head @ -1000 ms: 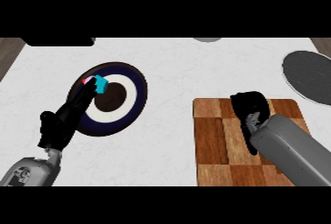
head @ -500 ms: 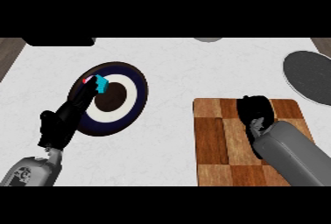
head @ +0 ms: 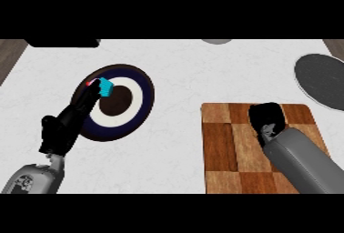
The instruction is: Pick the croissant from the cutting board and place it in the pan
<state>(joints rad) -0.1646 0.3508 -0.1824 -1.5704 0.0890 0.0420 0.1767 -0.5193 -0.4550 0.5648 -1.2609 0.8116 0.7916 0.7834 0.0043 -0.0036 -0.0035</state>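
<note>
Fingers of my right hand (head: pixel 269 122) curled down over the cutting board (head: pixel 232 150) near its far edge, hiding the croissant beneath; grasp step, I judged. Next: lift, then carry to the pan (head: pixel 321 79) at the counter's right edge. My left hand (head: pixel 64 129) rested open by the plate (head: pixel 138 98)

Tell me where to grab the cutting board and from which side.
I would take the cutting board by its left long edge, coming from the left. It lies flat on the counter, so only its edges offer a hold; the right hand and forearm cover much of its right half, and the left edge is bare.
</note>
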